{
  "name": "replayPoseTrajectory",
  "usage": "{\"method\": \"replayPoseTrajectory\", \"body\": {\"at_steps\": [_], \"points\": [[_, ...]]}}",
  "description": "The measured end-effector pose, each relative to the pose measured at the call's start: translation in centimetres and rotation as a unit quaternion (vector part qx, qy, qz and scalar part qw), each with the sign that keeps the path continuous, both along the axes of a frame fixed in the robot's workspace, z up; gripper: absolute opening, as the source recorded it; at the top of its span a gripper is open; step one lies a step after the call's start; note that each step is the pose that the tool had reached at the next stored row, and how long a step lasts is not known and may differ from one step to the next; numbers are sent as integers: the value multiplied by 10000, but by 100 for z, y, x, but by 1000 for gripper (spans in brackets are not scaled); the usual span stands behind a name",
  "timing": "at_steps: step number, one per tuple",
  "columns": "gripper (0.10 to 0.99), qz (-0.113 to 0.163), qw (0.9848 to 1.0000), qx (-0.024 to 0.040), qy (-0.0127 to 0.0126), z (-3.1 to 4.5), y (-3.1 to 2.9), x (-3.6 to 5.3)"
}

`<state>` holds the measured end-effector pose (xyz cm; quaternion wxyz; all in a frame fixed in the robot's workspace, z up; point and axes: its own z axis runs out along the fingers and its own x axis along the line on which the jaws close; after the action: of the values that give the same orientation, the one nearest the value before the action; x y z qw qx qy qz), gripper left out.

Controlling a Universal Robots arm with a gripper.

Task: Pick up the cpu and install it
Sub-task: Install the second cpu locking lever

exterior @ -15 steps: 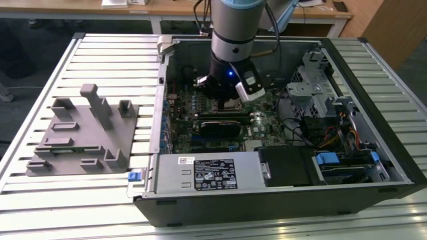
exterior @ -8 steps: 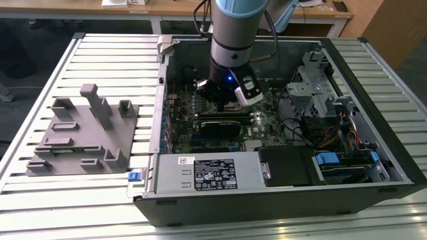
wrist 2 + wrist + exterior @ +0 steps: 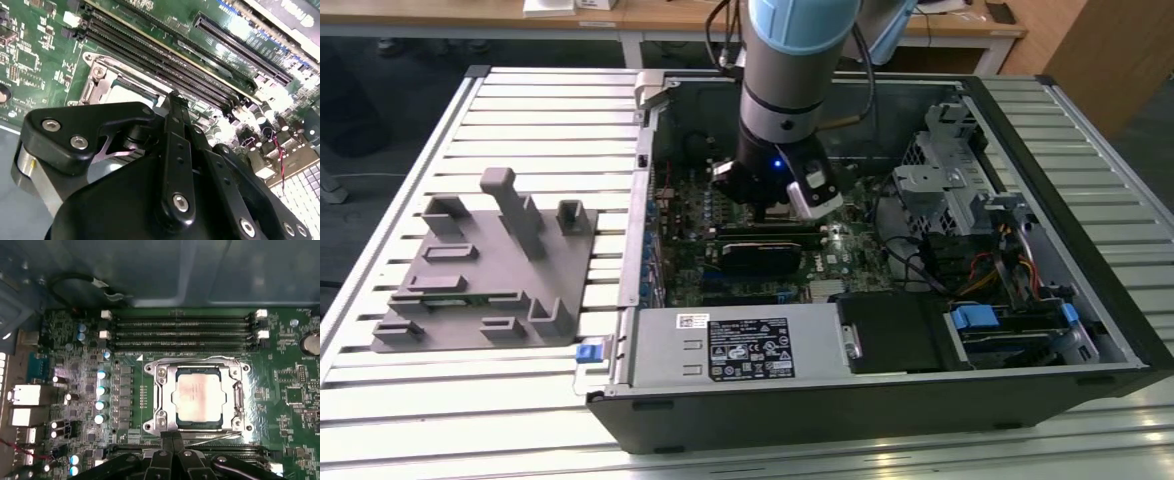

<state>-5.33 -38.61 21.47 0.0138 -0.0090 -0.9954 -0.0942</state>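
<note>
Exterior view: black gripper (image 3: 781, 205) hangs low inside the open dark computer case (image 3: 881, 400), over the green motherboard (image 3: 707, 270).

Second wrist view: fingers pressed together, nothing between them.

First wrist view: shiny silver square cpu (image 3: 198, 397) lies seated in the metal socket frame (image 3: 161, 399), apparently released there, just beyond the fingertips.
</note>
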Motion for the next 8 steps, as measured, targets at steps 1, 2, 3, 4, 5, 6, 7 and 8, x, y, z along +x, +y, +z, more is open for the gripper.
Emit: {"method": "replayPoseTrajectory", "body": {"at_steps": [1,2,3,4,5,6,7,8], "points": [[106,0,10000,23,0,0,-16,-3],[106,0,10000,36,0,-1,-33,-6],[106,0,10000,44,-1,-1,-50,-10],[106,0,10000,52,0,-1,-68,-14],[106,-1,10000,60,0,-1,-86,-17],[106,0,10000,74,0,-1,-102,-20],[106,0,10000,91,0,0,-116,-26],[106,-1,9999,110,0,-1,-129,-36]]}}
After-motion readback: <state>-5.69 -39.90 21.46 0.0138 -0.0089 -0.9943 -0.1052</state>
